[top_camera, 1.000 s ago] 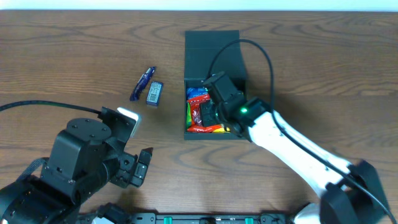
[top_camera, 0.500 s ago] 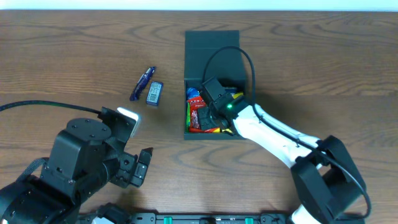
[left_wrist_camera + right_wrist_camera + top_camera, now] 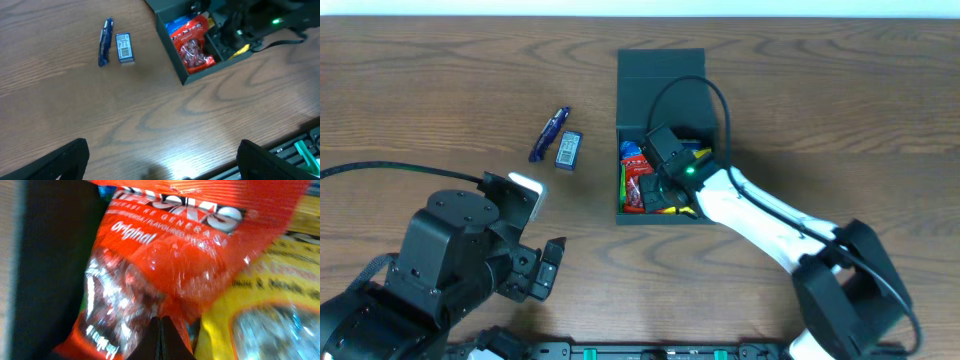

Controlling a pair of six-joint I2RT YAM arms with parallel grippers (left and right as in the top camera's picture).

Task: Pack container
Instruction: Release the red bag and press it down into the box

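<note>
We record one container (image 3: 658, 85), dark teal-green and rectangular, standing on the wooden table (image 3: 440, 90) with its flap lid thrown open and lying flat beyond the far end of the box. Inside the container we count at least four items, one of them green. A red packet (image 3: 165, 245) has a clear window showing reddish pieces and the word "Original" in white. A blue packet (image 3: 178, 25) lies at the end nearest the lid. A yellow packet (image 3: 260, 310) lies beside the red one. The right gripper (image 3: 160, 337) is down inside the container, its fingers pressed together with the tips against the red packet; whether any film is caught between them we cannot tell. To the left of the container in the overhead view, well apart from it, lie two loose items just beside each other. One is a narrow dark-blue wrapper (image 3: 549, 133). The other is a small blue-and-white packet (image 3: 568, 149), which is the nearer to the container. The left gripper (image 3: 162, 162) hangs over bare table, off the container's near left corner and well apart from it, with fingers spread wide and holding nothing.
</note>
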